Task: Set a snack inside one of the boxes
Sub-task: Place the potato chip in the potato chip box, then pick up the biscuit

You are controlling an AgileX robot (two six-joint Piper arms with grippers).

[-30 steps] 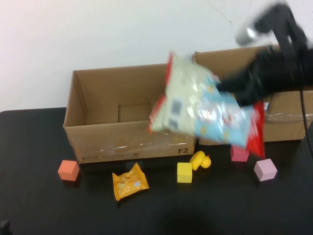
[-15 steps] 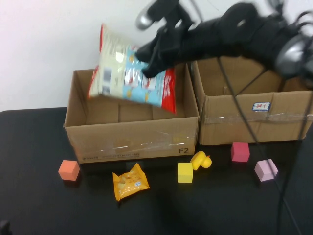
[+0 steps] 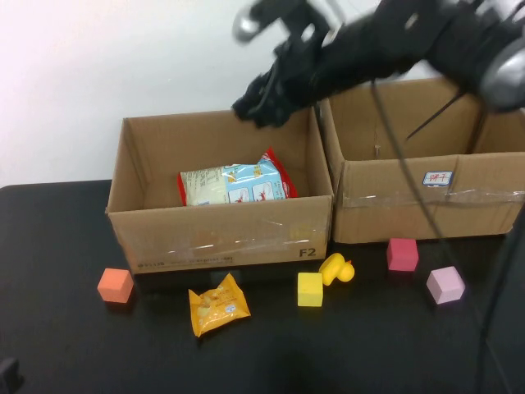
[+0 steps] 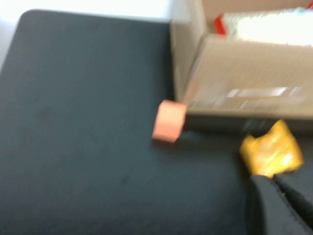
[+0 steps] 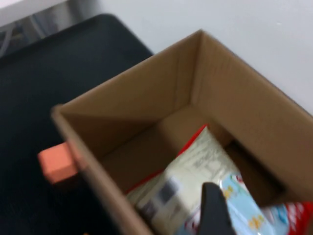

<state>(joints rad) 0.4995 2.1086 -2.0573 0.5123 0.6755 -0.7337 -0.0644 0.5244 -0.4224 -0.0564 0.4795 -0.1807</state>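
A large snack bag, white and light blue with red ends, lies inside the left cardboard box. It also shows in the right wrist view and the left wrist view. My right gripper hangs open and empty above the box's back right corner. One finger shows over the bag. My left gripper is shut and empty, high over the table near a small orange-yellow snack packet. That packet lies in front of the box.
A second open box stands to the right. In front of the boxes lie an orange cube, a yellow cube, a yellow duck, a pink cube and a lilac cube.
My right gripper carried the big bag leftward from over the right box to over the left box and let it go. The bag now lies in the left box.
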